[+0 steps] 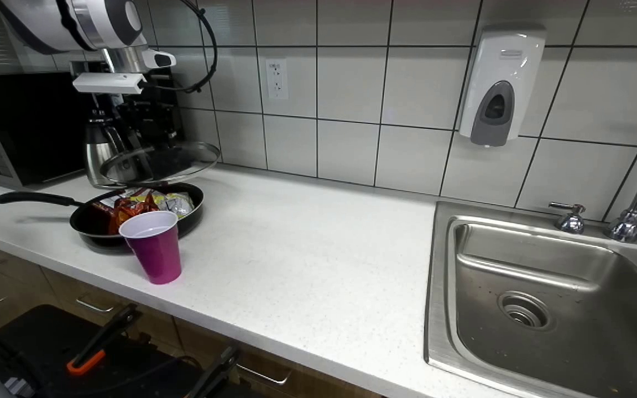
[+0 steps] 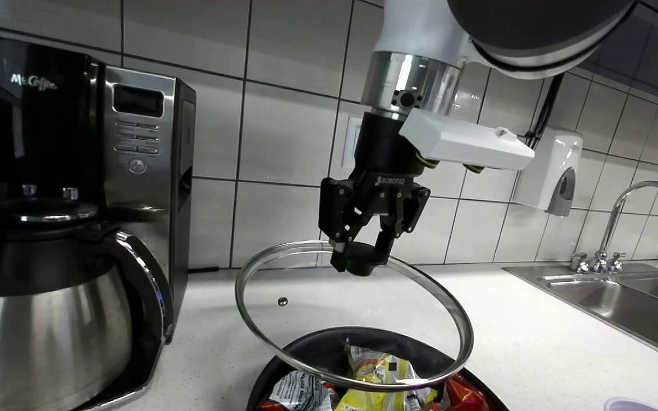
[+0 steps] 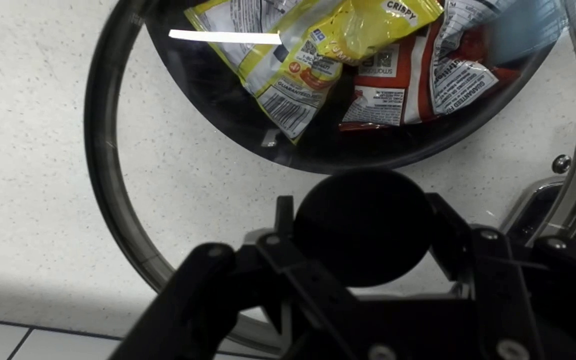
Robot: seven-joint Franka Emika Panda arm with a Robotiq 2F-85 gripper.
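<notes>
Clear-glass lid (image 2: 354, 317) hangs partly over the pan (image 1: 97, 240), its black knob (image 3: 363, 227) pinched in the gripper (image 2: 362, 257). Step, judged: lid carrying; next move calls for firm grip, level lid.

The counter (image 1: 307, 243) is bright. A soft shadow (image 1: 47, 219) lies under the pan handle (image 1: 36, 197). In the wrist view, a white streak (image 3: 224, 37) shines on the glass lid (image 3: 102, 107), and the gripper (image 3: 360, 222) looks almost black.

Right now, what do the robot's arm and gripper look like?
The rounded white-and-grey robot arm has a shiny silver metal ring, a boxy white casing and a curved black cable. Its black, jointed, two-fingered gripper has small pale ROBOTIQ lettering.
</notes>
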